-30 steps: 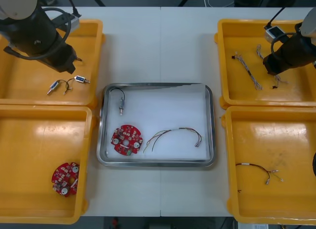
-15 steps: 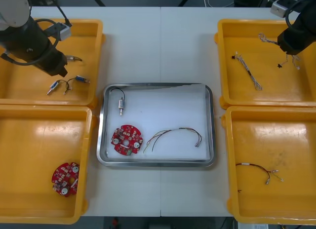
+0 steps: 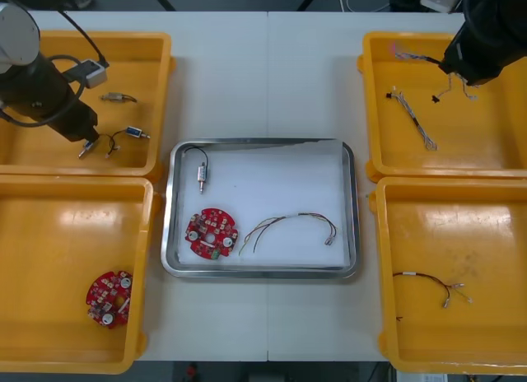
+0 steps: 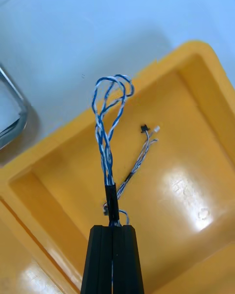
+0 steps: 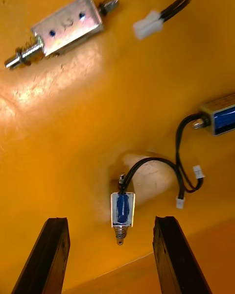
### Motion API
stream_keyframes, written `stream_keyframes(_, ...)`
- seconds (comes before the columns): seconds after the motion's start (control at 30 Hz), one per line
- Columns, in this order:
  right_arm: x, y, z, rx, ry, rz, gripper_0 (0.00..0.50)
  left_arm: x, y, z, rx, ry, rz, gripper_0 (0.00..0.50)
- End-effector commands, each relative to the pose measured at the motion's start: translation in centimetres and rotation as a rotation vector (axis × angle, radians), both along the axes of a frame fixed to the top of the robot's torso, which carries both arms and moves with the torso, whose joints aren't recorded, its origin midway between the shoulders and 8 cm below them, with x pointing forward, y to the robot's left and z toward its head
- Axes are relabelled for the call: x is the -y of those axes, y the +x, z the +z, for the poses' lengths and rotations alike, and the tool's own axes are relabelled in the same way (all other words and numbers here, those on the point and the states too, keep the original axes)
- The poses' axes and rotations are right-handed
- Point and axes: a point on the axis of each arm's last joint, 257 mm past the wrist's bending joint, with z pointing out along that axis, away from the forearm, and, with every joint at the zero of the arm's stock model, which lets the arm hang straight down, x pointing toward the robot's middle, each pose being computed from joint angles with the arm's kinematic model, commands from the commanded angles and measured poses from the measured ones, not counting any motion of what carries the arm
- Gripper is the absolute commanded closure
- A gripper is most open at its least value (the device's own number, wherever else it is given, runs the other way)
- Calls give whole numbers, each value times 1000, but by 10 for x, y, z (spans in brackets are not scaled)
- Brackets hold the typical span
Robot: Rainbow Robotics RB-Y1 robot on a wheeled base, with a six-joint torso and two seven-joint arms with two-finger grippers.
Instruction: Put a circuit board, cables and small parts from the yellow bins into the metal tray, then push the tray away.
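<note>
Right claw (image 4: 112, 228), clenched on the twisted blue and white cable (image 4: 108, 127), has lifted clear of the yellow bin (image 3: 368, 110) beneath it, where it sat low a second ago. The metal tray (image 3: 263, 142), well apart toward the other arm, is probably its next stop. Left claw (image 5: 110, 220), released, has dropped to straddle a small metal part (image 5: 122, 209).

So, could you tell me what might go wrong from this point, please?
The right tool grips the blue-white cable near its middle, with the loop free, so it may slip or catch on the bin rim on the way to the tray. The open left tool aims at a small part whose black lead seems to cross that of the next part; lifting it could drag both.
</note>
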Motion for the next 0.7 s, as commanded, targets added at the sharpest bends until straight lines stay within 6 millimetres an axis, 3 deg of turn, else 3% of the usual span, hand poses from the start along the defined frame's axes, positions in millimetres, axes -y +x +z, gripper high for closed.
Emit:
stream_keyframes(0.03, -29, -18, -3, 5, -75, 95, 500, -29, 2, 4, 22, 9, 11, 0)
stream_keyframes(0.27, -102, -57, -29, -33, -122, 259, 500, -24, 5, -20, 32, -14, 13, 0)
stream_keyframes(0.37, -131, -66, -39, -15, -125, 306, 500, -22, 7, -24, 43, -23, 13, 0)
stream_keyframes(0.7, -200, -66, -86, 54, -167, 432, 500, -13, 3, -31, 25, -42, 5, 0)
